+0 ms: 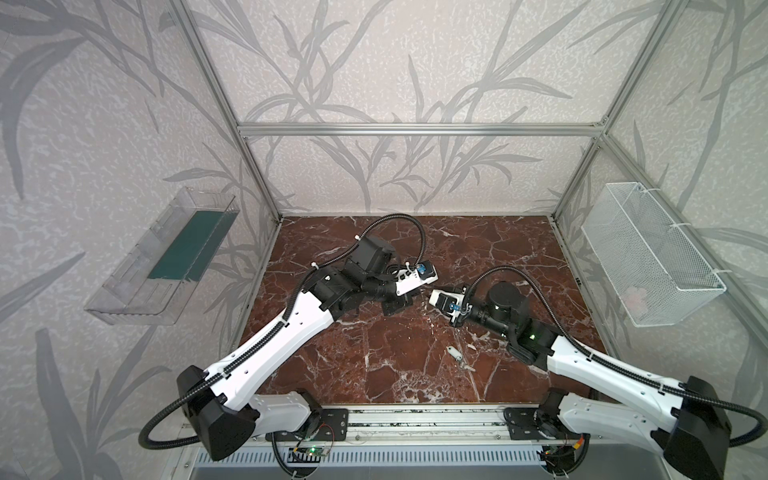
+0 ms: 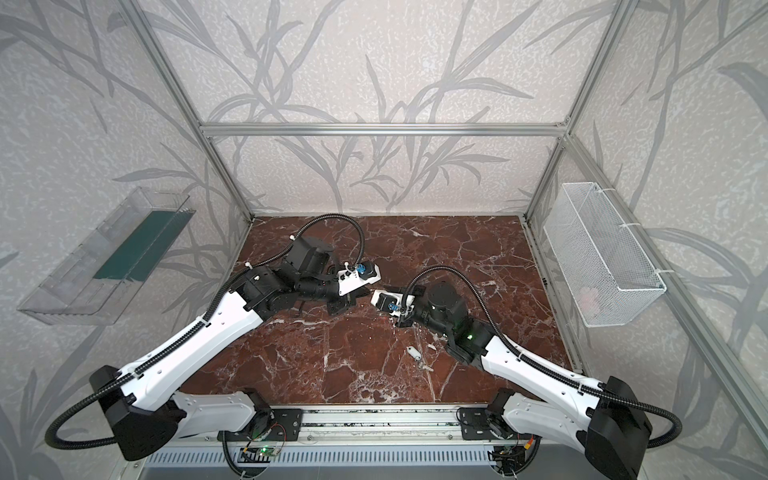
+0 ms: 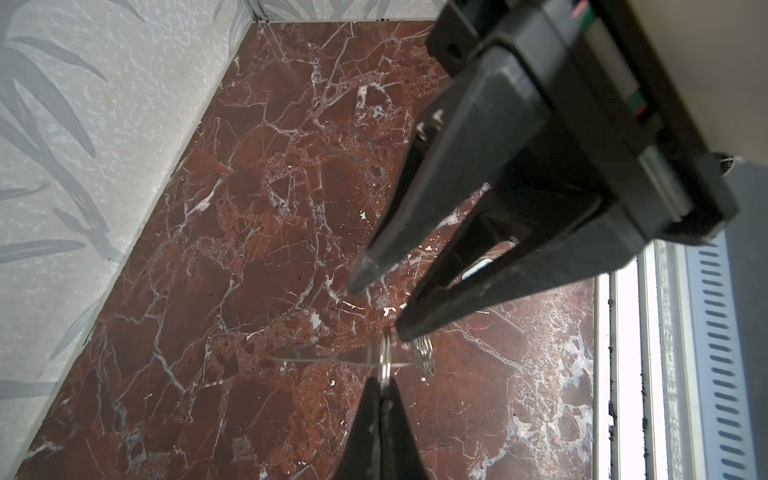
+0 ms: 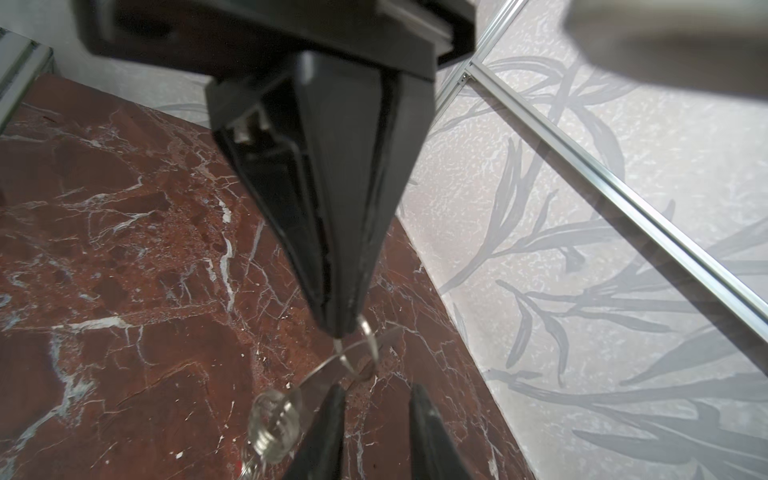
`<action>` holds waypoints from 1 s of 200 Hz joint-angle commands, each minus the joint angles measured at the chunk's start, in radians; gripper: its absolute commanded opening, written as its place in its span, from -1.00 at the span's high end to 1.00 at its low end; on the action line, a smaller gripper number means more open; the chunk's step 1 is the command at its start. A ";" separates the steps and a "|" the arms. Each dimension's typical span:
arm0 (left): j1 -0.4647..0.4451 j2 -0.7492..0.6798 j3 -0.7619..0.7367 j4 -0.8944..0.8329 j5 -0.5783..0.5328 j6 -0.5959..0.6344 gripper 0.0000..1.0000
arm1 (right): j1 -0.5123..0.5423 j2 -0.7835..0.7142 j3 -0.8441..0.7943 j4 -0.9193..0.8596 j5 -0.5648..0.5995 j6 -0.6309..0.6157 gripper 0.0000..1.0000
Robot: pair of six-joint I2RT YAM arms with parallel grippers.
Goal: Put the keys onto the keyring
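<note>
Left arm (image 1: 282, 336) and right arm (image 1: 590, 368) meet midway over the tabletop (image 1: 519, 257), bare marble reaching its edges. Your left hand (image 3: 382, 380), pressed together, pinches the keyring (image 3: 386, 353); your right hand (image 4: 376, 390) stands spread just beside it. One white-tagged key (image 1: 456, 354) lies on the tabletop near the right arm.

Surface (image 1: 374, 361): glossy red-brown marble look w/ white veins. Keyring (image 3: 385, 360): thin shiny silver metal wire. Right end effector (image 3: 377, 309): matt black plastic, scuffed tips. Key tag (image 1: 455, 353): smooth white plastic. Walls (image 1: 415, 83): rough textured paper. Basket (image 1: 648, 257): white wire mesh.
</note>
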 commanded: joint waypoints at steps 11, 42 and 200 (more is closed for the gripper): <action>-0.011 -0.005 0.035 -0.034 -0.009 0.003 1.00 | 0.009 0.005 0.018 0.089 0.044 0.006 0.45; -0.015 -0.007 0.035 -0.023 -0.008 -0.001 1.00 | 0.009 0.002 0.008 0.103 -0.016 0.033 0.51; -0.083 -0.181 -0.249 0.364 -0.187 0.251 1.00 | -0.060 -0.060 -0.034 0.052 -0.249 0.119 0.52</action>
